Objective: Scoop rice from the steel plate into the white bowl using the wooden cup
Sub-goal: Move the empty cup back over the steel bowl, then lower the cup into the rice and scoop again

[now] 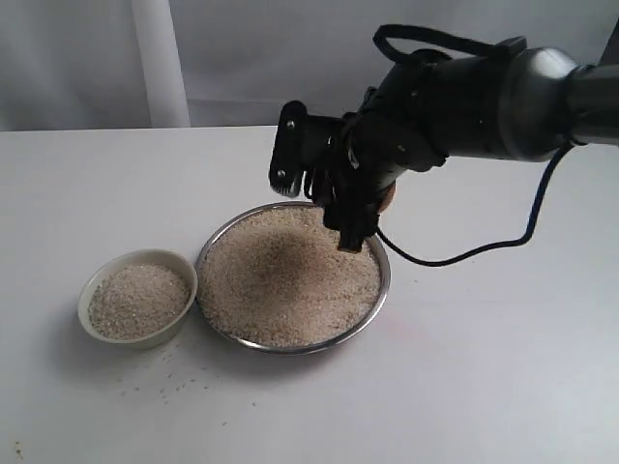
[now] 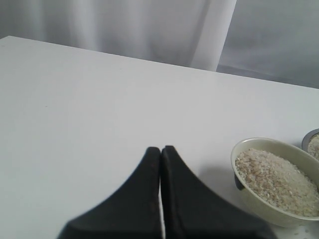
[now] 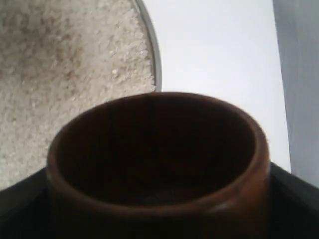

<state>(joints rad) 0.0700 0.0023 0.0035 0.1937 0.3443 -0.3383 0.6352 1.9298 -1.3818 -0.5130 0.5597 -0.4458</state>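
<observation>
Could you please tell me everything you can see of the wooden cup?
The wooden cup is small, round and reddish-brown, with visible grain, a thick rim and a dark inside that looks empty. The right hand grips it by its sides, over the edge of the steel plate of rice.

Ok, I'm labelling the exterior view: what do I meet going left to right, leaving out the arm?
bowl → plate → cable
</observation>
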